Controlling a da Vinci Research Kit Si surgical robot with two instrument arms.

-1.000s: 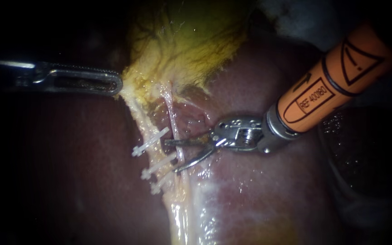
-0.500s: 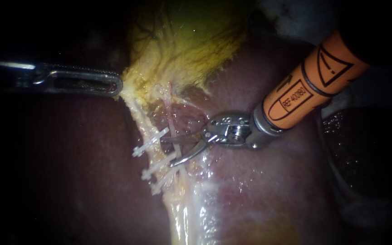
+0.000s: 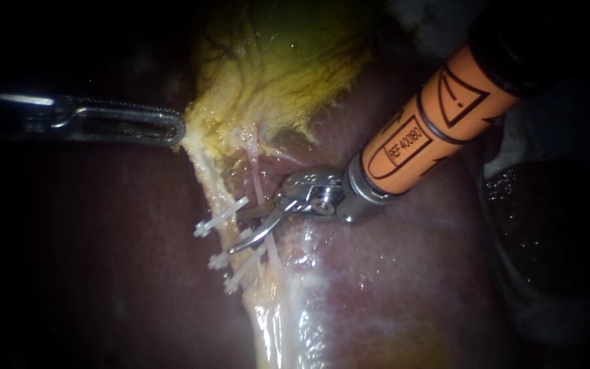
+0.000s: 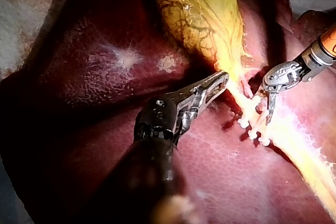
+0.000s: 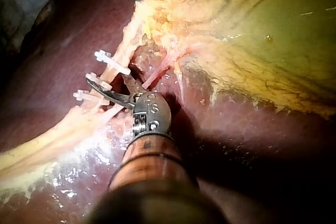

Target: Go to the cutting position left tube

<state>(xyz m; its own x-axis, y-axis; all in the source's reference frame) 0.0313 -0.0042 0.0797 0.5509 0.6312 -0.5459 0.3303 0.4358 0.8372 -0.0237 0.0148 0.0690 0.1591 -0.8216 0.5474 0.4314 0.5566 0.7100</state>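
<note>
Jaws of right instrument [image 3: 244, 229] apart at left tube [image 3: 207, 179] between clips [image 3: 218, 219]; left instrument [image 3: 177, 130] clamped on gallbladder [image 3: 288, 75] edge.

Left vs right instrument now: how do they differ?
Slim silver left instrument, long slotted claw, is shut on the edge of the yellow gallbladder; orange-sleeved right instrument, short curved blades, is open at the pale tube between white clips. Left lies level, right slants in. Both metal-tipped.
</note>
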